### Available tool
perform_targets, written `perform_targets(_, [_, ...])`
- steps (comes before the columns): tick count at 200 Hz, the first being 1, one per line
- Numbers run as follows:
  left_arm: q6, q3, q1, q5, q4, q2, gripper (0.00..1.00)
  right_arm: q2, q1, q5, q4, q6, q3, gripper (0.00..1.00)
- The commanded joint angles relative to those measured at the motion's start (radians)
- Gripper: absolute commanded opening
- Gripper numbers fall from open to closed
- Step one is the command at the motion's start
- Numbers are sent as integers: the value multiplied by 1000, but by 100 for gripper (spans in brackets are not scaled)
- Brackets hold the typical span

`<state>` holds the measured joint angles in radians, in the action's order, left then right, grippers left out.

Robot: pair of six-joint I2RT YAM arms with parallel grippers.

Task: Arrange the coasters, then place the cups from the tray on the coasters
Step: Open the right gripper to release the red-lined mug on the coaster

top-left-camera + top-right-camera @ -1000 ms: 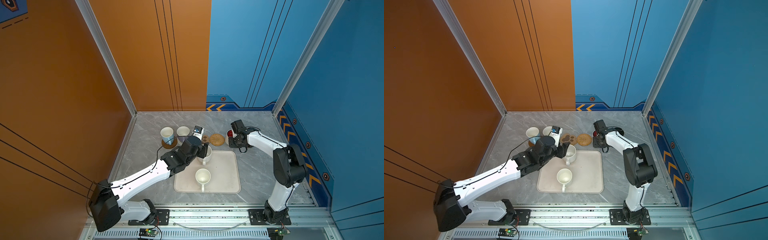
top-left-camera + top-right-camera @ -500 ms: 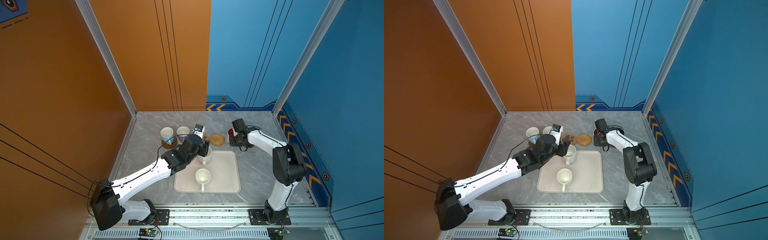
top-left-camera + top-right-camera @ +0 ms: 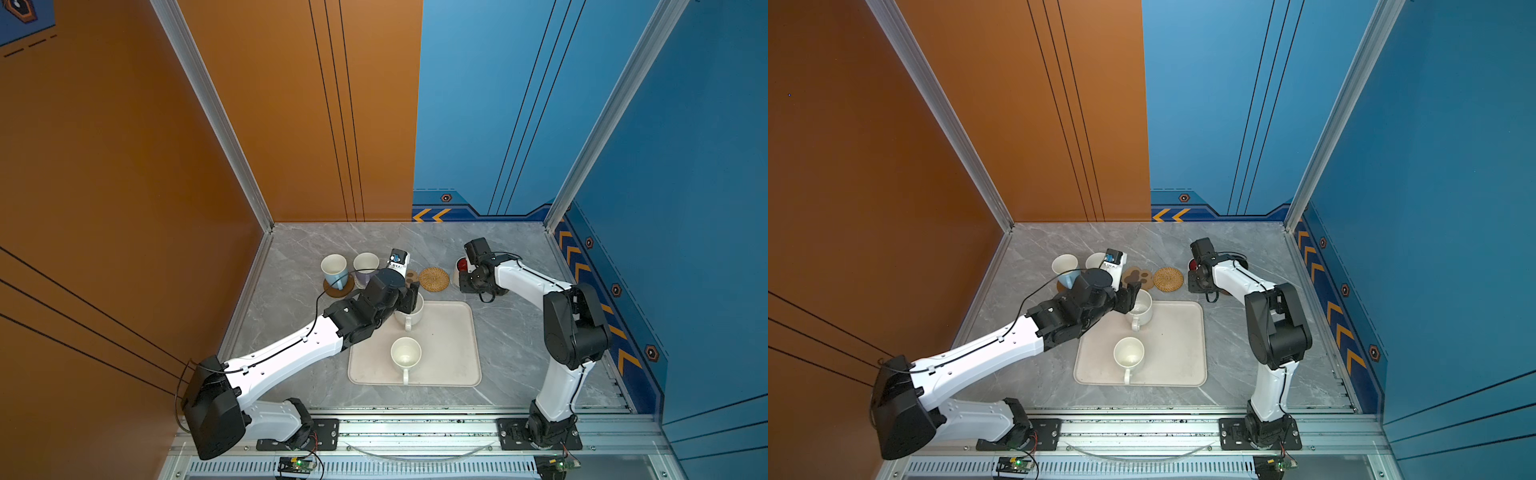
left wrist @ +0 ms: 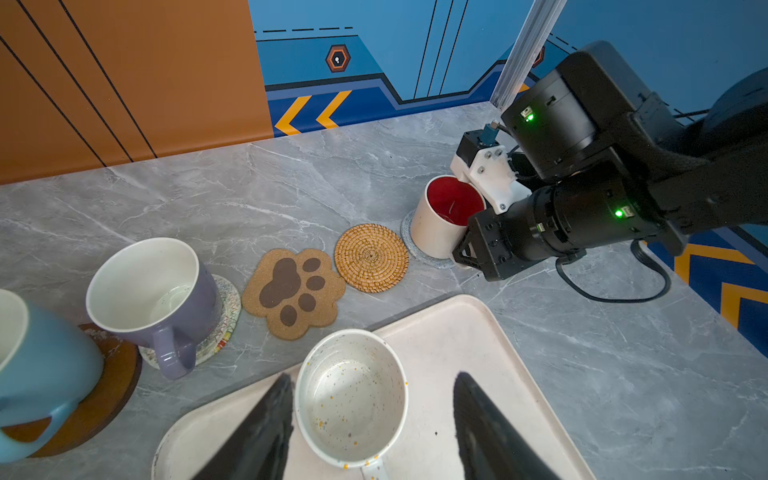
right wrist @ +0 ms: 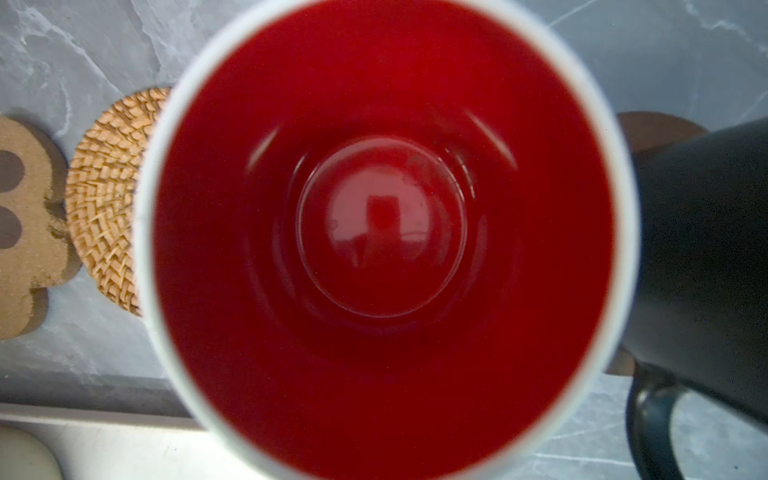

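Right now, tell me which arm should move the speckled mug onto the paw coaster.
Left. The left gripper, open, hovers above the speckled mug on the tray near the paw coaster; the right gripper holds the red-lined mug.

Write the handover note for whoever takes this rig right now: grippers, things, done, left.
Left gripper: open, jaws in the air above the speckled white mug on the tray, not closed.
Right gripper: shut, apparently on the red-lined mug, which stands on the grey-blue coaster; the grip itself is hidden.
Done: light blue mug on a brown disc, lilac mug on the white woven coaster, black mug on the other brown disc.
Left: release the red-lined mug; move the speckled white mug and the plain white mug to the paw coaster and rattan coaster, both empty.
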<state>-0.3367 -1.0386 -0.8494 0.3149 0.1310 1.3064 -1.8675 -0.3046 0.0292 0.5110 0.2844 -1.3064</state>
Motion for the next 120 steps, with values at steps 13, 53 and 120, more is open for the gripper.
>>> perform_targets(13, [-2,-21,1,19,18,2,62,5,8,8,-51,-11,-29,0])
perform_targets(53, [-4,-20,1,19,21,3,62,-3,9,-2,-52,-5,-23,0])
perform_targets(120, [-4,-20,0,22,25,0,62,-3,7,-17,-51,5,-8,17])
